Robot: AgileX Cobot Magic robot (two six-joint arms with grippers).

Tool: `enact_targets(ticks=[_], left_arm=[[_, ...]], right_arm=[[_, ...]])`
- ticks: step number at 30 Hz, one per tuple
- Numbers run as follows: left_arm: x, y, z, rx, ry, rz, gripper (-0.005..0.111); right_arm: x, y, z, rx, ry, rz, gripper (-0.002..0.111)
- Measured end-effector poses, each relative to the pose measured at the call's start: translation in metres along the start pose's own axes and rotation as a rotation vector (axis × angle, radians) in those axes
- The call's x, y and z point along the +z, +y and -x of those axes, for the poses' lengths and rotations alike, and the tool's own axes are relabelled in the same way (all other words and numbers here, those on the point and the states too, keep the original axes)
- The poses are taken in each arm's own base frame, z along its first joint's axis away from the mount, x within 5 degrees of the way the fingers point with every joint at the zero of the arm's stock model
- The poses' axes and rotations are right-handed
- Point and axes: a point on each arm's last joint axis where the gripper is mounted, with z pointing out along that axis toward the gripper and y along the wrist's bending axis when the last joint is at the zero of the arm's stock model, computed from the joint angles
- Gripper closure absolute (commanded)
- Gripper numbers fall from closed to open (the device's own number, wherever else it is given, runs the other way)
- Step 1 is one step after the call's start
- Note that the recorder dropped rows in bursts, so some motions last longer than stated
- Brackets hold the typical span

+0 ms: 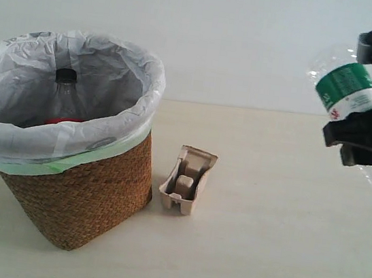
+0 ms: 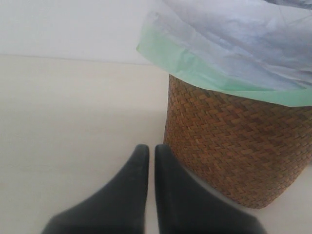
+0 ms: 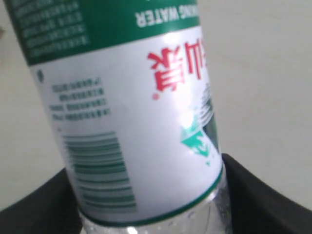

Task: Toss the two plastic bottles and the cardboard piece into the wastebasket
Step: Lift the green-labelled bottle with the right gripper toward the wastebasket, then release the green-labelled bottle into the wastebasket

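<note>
The green-label bottle [image 1: 349, 88] looks empty, light, thin-walled and slick; you hold it aloft across its label in the clenched right gripper [image 1: 371, 95], well apart from the wastebasket [image 1: 89, 195]. Squeeze gently. Your left gripper [image 2: 151, 152] is closed, empty.

Left gripper [image 2: 147, 152] closed, right gripper [image 1: 370, 91] aloft.

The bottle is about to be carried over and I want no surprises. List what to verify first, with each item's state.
1. Green-label bottle clamped in right tool: ok.
2. Bottle above wastebasket: not ok, it is well off to the side.
3. Wastebasket mouth open, with room beside black-cap bottle: ok.
4. Left tool shut, empty, raised beside the wastebasket: ok.
5. Cardboard piece lying on the table, below the carry path: ok.
6. Grip firmness: cannot tell.
</note>
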Motion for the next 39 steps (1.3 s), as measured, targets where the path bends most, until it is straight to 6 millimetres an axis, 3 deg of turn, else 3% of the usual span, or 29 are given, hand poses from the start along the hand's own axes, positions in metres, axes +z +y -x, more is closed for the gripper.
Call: enact_targets(ticks=[11, 18, 20, 22, 23, 24, 25, 26, 27, 29, 31, 32, 34, 39], left_arm=[[0.0, 0.0, 0.0, 0.0, 0.0, 0.0, 0.103], [0.0, 0.0, 0.0, 0.0, 0.0, 0.0, 0.103], [0.0, 0.0, 0.0, 0.0, 0.0, 0.0, 0.103], [0.0, 0.0, 0.0, 0.0, 0.0, 0.0, 0.103], [0.0, 0.0, 0.0, 0.0, 0.0, 0.0, 0.103], [0.0, 0.0, 0.0, 0.0, 0.0, 0.0, 0.103], [0.0, 0.0, 0.0, 0.0, 0.0, 0.0, 0.103], [0.0, 0.0, 0.0, 0.0, 0.0, 0.0, 0.103], [0.0, 0.0, 0.0, 0.0, 0.0, 0.0, 0.103], [0.0, 0.0, 0.0, 0.0, 0.0, 0.0, 0.103], [0.0, 0.0, 0.0, 0.0, 0.0, 0.0, 0.103], [0.0, 0.0, 0.0, 0.0, 0.0, 0.0, 0.103], [0.0, 0.0, 0.0, 0.0, 0.0, 0.0, 0.103], [0.0, 0.0, 0.0, 0.0, 0.0, 0.0, 0.103]], right_arm=[[0.014, -0.068, -0.011, 0.125, 0.074, -0.171, 0.107], [0.02, -0.081, -0.013, 0.166, 0.097, -0.186, 0.107], [0.029, -0.07, -0.009, 0.154, 0.093, -0.122, 0.107], [0.042, -0.033, 0.004, 0.111, 0.042, 0.037, 0.103], [0.04, 0.0, 0.023, 0.062, -0.022, 0.144, 0.096], [0.033, 0.021, 0.038, 0.029, -0.061, 0.209, 0.076], [0.015, 0.06, 0.065, -0.014, -0.135, 0.338, 0.061], [-0.008, 0.087, 0.087, -0.03, -0.21, 0.446, 0.036], [-0.042, 0.124, 0.115, -0.046, -0.314, 0.598, 0.036], [-0.079, 0.153, 0.139, -0.049, -0.407, 0.716, 0.04], [-0.11, 0.17, 0.158, -0.045, -0.441, 0.788, 0.041], [-0.111, 0.171, 0.16, -0.052, -0.421, 0.786, 0.041], [-0.102, 0.173, 0.162, -0.091, -0.366, 0.721, 0.041], [-0.075, 0.151, 0.154, -0.16, -0.209, 0.414, 0.041]])
